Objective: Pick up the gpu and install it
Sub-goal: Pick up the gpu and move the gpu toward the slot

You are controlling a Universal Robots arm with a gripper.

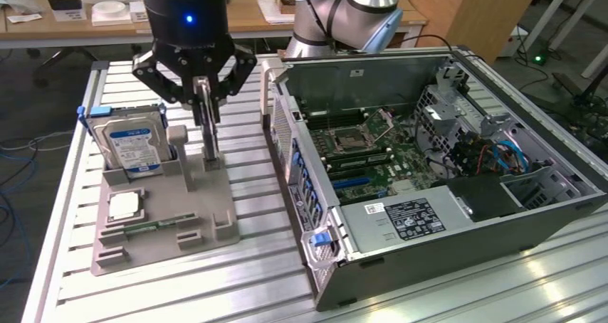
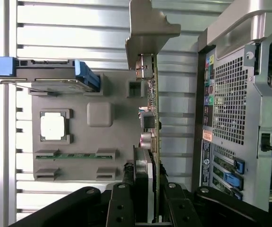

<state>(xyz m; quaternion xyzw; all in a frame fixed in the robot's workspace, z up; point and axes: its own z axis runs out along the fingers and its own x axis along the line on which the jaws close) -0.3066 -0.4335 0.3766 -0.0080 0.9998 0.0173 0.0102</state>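
1. The gpu [image 1: 208, 127] stood on edge in a slot of the grey holder tray [image 1: 204, 209], on the slatted worktop [image 1: 238, 287], between the hard drive [image 1: 133, 141] and the open computer case [image 1: 399, 266].

2. The claw [image 1: 203, 88] hung straight over the card with its fingers drawn in on either face of the upper edge. To my eye it was pinching the gpu, while the card's lower edge sat in the slot.

3. The grip looked well centred across the thickness of the card. In the wrist view the card ran in a straight line between the two fingers, which I took as a good sign.

4. I judged the squeeze wanted to be firm but gentle. A thin board held by its faces could slip or twist if loose, and could flex if crushed.

5. Coming out of the slot, the pull ought to be straight up along the card's own plane. Any sideways lean would likely jam it against the slot walls or drag the tray with it.

6. The hard drive stood close on one side and the case wall close on the other, so I'd have kept the card upright with no swing until it was above both.
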